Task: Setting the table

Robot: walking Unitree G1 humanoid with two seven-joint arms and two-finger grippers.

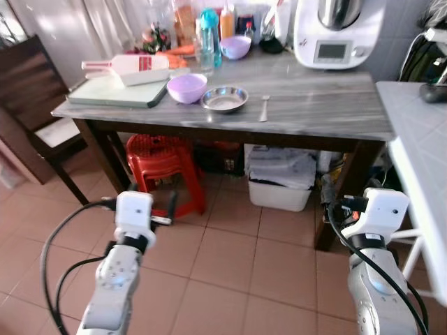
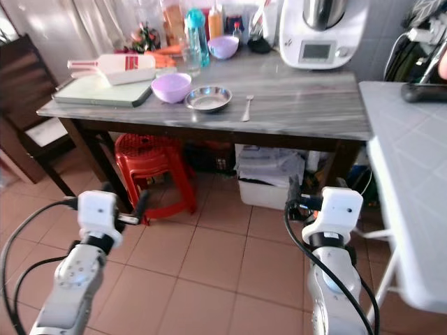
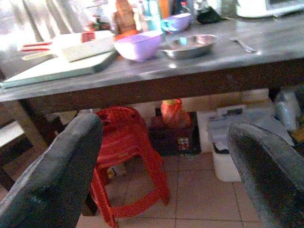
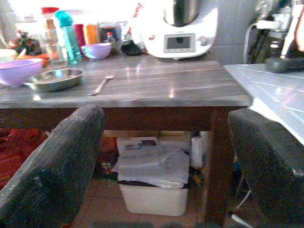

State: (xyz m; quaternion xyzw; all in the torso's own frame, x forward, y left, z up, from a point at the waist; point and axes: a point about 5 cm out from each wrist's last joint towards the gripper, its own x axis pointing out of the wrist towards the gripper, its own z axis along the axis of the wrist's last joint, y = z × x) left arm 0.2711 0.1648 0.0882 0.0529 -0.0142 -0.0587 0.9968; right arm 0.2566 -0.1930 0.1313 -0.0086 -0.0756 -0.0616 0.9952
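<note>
Not started: both pincers wide, empty, short of tabletop; steel bowl and fork untouched on it.

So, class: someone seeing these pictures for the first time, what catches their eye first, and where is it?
Probably the red plastic stool tucked under the grey table, then the white kitchen machine at the table's back edge. Near the front edge sit a purple bowl, a steel dish and a fork.
</note>
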